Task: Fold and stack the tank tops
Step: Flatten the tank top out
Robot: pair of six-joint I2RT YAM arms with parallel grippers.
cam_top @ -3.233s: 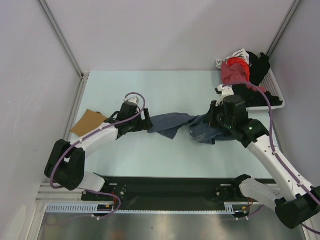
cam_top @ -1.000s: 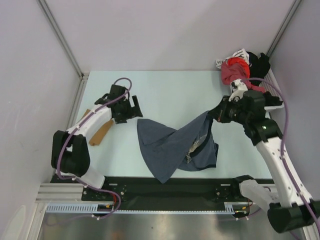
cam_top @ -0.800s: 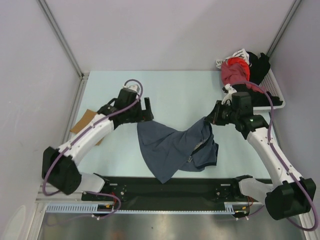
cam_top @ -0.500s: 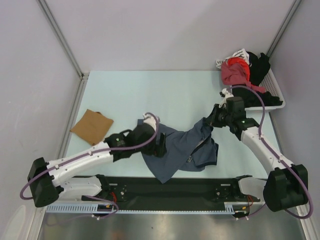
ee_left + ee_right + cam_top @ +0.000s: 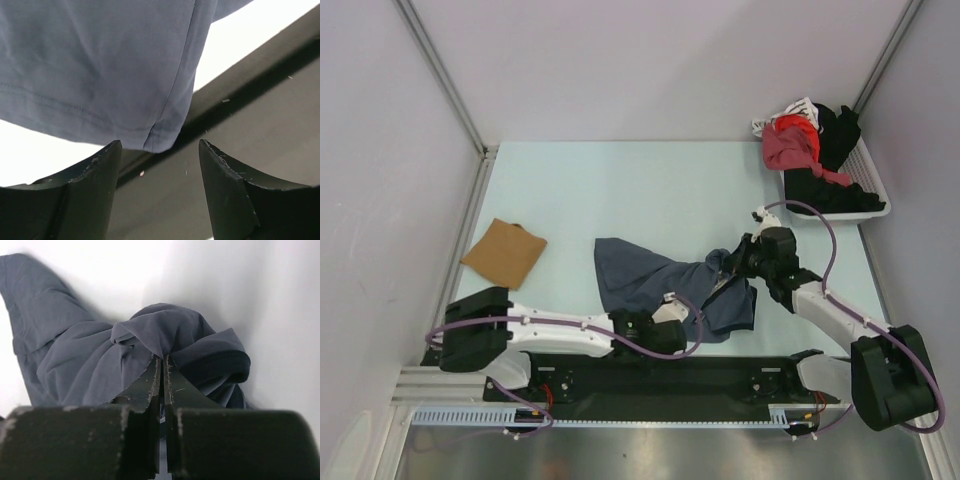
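Top external view gives us the pale tabletop (image 5: pixel 650 180) first. Across its lower middle sprawls the soft slate-blue tank top (image 5: pixel 635 285) with darker trim, rumpled and twisted, its near corner reaching the black base plate (image 5: pixel 720 372) along the bottom of the frame. At the upper right sits a white plastic basket (image 5: pixel 876 203) heaped with red, black and white clothes (image 5: pixel 800 140). At the left of the frame lies the plain tan-brown tank top (image 5: pixel 503 252), a small flat square well apart from the blue one; we judge it already folded.

The blue one is neither laid flat nor folded, and nothing is stacked, so we put the task at roughly its midpoint.

At the right of the cloth, the right claw (image 5: pixel 163 360) is pinched tight on a bunched fold of the slate-blue tank top. Low at the bottom centre, the left claw (image 5: pixel 160 143) has its jaws apart and holds nothing. The stitched hem corner (image 5: pixel 162 134) of the blue top lies just at the gap between its fingertips.
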